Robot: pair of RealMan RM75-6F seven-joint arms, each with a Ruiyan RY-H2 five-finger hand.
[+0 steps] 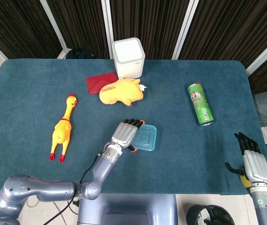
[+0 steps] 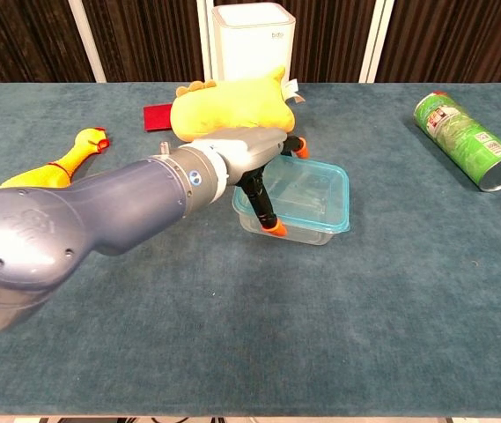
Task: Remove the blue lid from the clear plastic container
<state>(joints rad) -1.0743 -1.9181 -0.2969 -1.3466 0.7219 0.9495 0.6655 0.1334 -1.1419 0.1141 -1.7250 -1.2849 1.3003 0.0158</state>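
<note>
The clear plastic container sits near the table's middle, turned slightly askew, with its blue lid on top. My left hand lies over the container's left end. The thumb presses the front wall, and the other fingertips reach past the back rim, so the hand grips that end. My right hand hangs off the table's front right corner with its fingers spread, holding nothing; only the head view shows it.
A yellow plush toy lies just behind the container, with a red cloth and a white box further back. A rubber chicken lies to the left. A green can lies to the right.
</note>
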